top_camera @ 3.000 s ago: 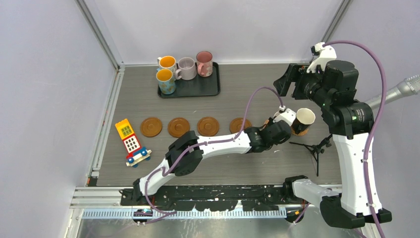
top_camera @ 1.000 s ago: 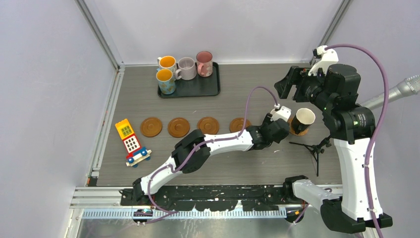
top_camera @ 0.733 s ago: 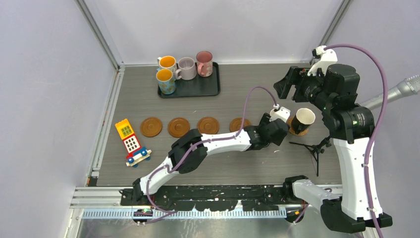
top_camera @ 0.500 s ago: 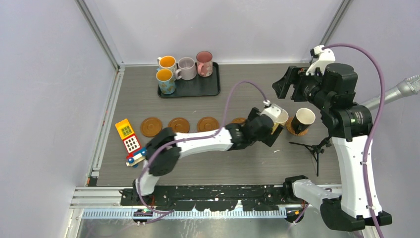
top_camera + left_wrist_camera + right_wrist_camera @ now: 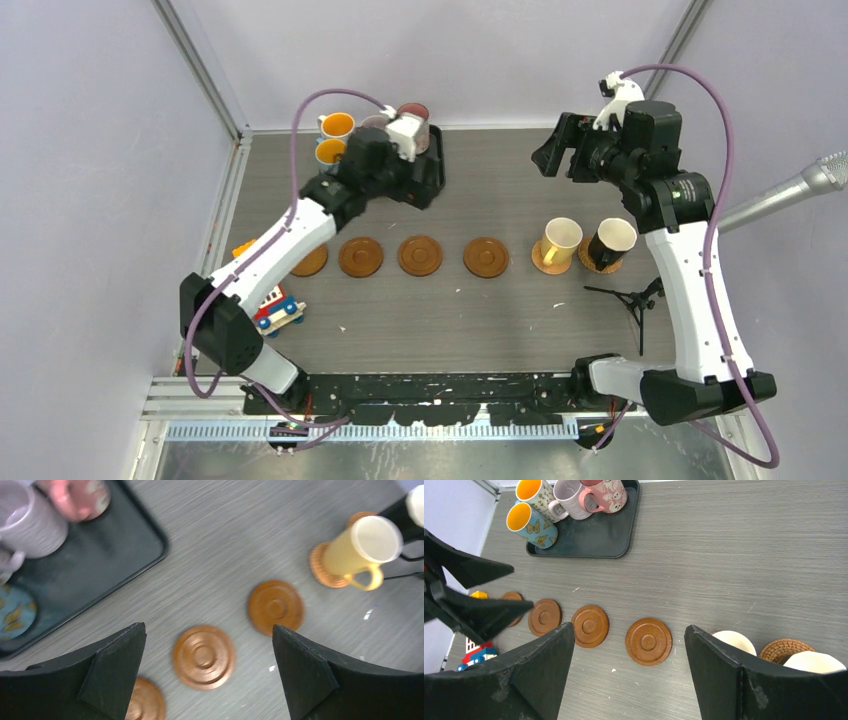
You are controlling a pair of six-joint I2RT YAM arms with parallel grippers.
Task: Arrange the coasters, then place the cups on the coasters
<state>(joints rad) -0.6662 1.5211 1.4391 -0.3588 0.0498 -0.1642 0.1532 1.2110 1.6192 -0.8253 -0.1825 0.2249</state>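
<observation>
Four cups wait on the tray (image 5: pixel 589 540) in the upper left of the top view: white cup (image 5: pixel 540 495), blue cup (image 5: pixel 531 524), lilac cup (image 5: pixel 569 492) and pink cup (image 5: pixel 606 494), all upright and packed close. The yellow cup (image 5: pixel 558 240) and black cup (image 5: pixel 612 240) stand on the two coasters at the right end of the row. Four more coasters (image 5: pixel 421 254) lie bare to their left.

The left gripper (image 5: pixel 206 630) hangs over the tray, jaws spread wide and holding nothing. In its wrist view the lilac and pink cups sit at the upper left corner, outside the gap between the fingers, and bare coasters show in the gap. The right gripper (image 5: pixel 629 629) is also wide open and empty, in the upper right of the top view, well apart from the tray.

So the left arm is much the nearer. The next pick likely calls for shifting it until a cup's wall falls between the fingers. The pink cup, at the tray's right, looks easiest to reach.
</observation>
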